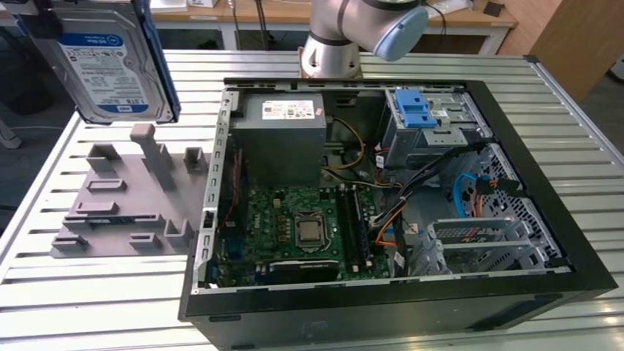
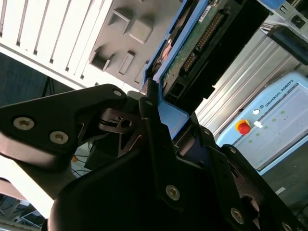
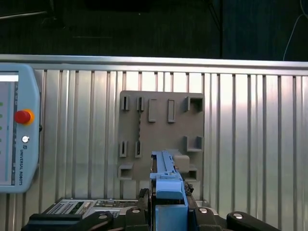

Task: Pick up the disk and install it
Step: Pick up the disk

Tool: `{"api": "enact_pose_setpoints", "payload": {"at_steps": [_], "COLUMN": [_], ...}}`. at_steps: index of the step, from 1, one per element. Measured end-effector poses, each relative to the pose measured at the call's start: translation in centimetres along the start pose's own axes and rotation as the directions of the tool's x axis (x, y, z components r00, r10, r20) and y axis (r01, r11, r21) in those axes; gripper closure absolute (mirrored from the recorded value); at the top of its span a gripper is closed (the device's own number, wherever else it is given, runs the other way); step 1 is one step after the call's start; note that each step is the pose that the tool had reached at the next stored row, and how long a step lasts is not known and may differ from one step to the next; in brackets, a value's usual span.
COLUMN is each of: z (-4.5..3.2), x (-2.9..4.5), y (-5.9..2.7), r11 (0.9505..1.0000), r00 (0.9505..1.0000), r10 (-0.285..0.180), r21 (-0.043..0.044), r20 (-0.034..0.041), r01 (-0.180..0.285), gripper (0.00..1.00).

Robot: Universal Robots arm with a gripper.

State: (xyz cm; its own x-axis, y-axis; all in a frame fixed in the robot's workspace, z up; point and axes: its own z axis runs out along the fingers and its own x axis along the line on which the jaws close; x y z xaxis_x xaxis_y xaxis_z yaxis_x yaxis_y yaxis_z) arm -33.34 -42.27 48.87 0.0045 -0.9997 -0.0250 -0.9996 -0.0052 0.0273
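The disk (image 1: 110,62), a silver hard drive with a blue-and-white label and a blue bracket, hangs upright in the air at the exterior view's upper left, above the grey slotted stand (image 1: 127,197). In the second wrist view my gripper (image 2: 168,120) is shut on the blue bracket at one end of the disk (image 2: 202,43), whose green circuit board side shows. The first wrist view shows the disk (image 3: 168,185) edge-on, held between the black fingers (image 3: 144,214) over the stand (image 3: 161,125).
An open black computer case (image 1: 390,303) lies on the slatted metal table (image 1: 98,292), with a grey power supply (image 1: 283,139), a motherboard (image 1: 302,227) and a blue-latched drive bay (image 1: 421,110). The arm's base (image 1: 332,51) stands behind the case. A teach pendant (image 3: 14,139) lies beside the stand.
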Motion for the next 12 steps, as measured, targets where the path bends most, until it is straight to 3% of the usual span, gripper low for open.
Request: {"api": "enact_pose_setpoints", "payload": {"at_steps": [9, 12], "z": [-0.07, -0.07], "x": [0.44, 0.49], "y": [-2.0, -2.11], "r11": [1.0, 1.0], "r00": [1.0, 1.0], "r10": [0.0, 0.0], "r21": [-0.0034, -0.0034], "r20": [0.0, 0.0], "r01": [0.0, 0.0], "gripper": [0.64, 0.64]}}
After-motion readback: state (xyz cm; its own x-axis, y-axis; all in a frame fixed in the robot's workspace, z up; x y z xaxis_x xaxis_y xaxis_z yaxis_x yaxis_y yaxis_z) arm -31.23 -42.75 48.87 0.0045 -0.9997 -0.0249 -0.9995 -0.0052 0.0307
